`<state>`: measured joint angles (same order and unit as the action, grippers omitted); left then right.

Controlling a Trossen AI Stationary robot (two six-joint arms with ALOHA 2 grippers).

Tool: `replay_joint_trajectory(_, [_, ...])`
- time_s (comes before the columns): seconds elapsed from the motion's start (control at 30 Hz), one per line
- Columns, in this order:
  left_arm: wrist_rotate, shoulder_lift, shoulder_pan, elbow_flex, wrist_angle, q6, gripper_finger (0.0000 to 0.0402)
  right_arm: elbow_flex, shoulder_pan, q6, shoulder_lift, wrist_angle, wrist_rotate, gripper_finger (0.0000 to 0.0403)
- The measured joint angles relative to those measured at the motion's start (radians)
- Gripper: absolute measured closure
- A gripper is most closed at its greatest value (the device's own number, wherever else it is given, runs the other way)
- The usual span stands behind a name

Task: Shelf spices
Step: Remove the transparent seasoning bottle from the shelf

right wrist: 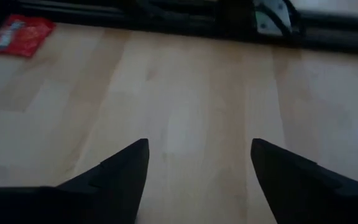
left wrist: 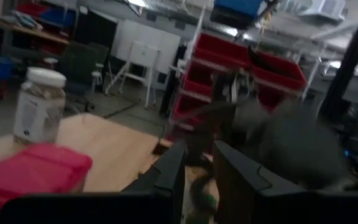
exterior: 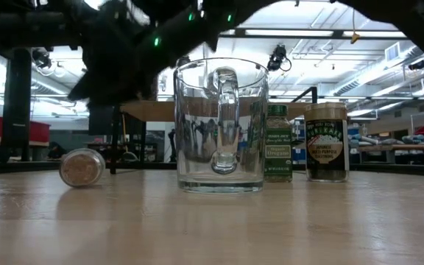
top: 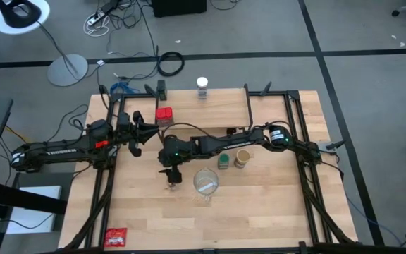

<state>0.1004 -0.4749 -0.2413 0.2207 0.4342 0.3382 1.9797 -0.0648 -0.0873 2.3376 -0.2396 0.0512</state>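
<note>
OPERATOR: Flat red packet (top: 115,237) lies nearest me, at the front edge. Not my business. Next in: tiny brownish jar (exterior: 82,167), down on its side on the table, base end facing the low camera. Clear glass vessel (exterior: 219,125) stands just to its right from here.

SPOTTER: Where's your right gripper?

OPERATOR: Right gripper (top: 170,175) hangs just behind that tiny jar, reached in from across the table. Jaws are spread wide and empty, with only bare tabletop between them in the wrist view. I take the step in hand to be picking up the fallen jar.

SPOTTER: How would you go at it?

OPERATOR: It's round and on its side, so it will likely roll if nudged. I'd come straight down, one finger on each side of the barrel, and close square on the body rather than the lid. I'd also keep my wrist off the glass vessel.

SPOTTER: And beyond that?

OPERATOR: Green-lidded jar (exterior: 277,143) and tan-lidded jar (exterior: 326,140) stand upright, close side by side, behind the vessel. Farther back is the shelf (exterior: 149,110), its plank raised on thin black legs. Red tin (top: 163,115) and white-lidded jar (top: 202,86) sit at the far side. Left gripper (top: 146,128) waits near the tin; I cannot tell its state.
</note>
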Motion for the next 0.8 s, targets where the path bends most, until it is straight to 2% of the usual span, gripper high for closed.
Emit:
replay_joint_trajectory(0.17, [0.025, -0.031, 0.019, 0.000, -0.050, -0.045, 0.0313, 0.001, -0.033, -0.093, -0.109, -0.063, -0.087, 0.0135])
replay_joint_trajectory(0.3, [0.025, -0.061, 0.057, 0.000, -0.028, -0.105, 0.0298, 0.002, -0.049, -0.170, -0.240, -0.149, -0.256, 0.0135])
replay_joint_trajectory(0.47, [0.025, -0.086, 0.120, 0.006, -0.040, -0.155, 0.0254, 0.002, -0.055, -0.227, -0.405, -0.322, -0.467, 0.0137])
replay_joint_trajectory(0.63, [0.001, -0.151, 0.180, 0.120, -0.201, -0.249, 0.0197, 0.002, -0.056, -0.223, -0.564, -0.430, -0.564, 0.0142])
replay_joint_trajectory(0.8, [-0.008, -0.321, 0.267, 0.298, -0.550, -0.337, 0.0158, -0.045, -0.056, -0.221, -0.693, -0.446, -0.592, 0.0149])
